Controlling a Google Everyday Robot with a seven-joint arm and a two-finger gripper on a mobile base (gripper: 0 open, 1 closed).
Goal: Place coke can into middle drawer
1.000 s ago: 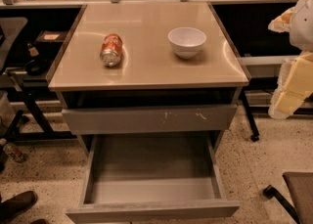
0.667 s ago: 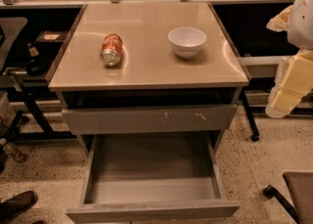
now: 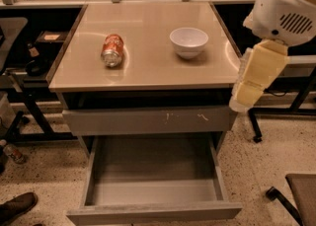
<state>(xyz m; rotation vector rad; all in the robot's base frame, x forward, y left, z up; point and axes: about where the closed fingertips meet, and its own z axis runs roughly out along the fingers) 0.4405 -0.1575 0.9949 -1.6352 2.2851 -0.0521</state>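
1. Nearest is the wide, shallow grey middle drawer with a plain front (image 3: 153,168). It is pulled well out toward the near side, and its smooth grey inside is bare.
2. Just above and behind it is a shut grey drawer front with white scuff marks (image 3: 148,120), and over that a dark open slot under the worktop.
3. At the right, just beside the near right corner of the cabinet, hangs a cream, blocky gripper under a rounded white housing (image 3: 286,8). The gripper is spread open.
4. On the beige, glossy worktop (image 3: 148,67), the small red coke can with white script (image 3: 112,50) lies on its side in the left half. One silver end faces near, so its long axis runs roughly near to far.
5. A round white bowl (image 3: 188,41) stands upright to the right of the can, well apart from it and a little farther back.
6. By my reading, the can lies left of and beyond the arm, with the bowl roughly in between. The reach must cross the worktop leftward past the bowl, and the grasp should close left-to-right across the can's round body. The drawer waits directly below and nearer.
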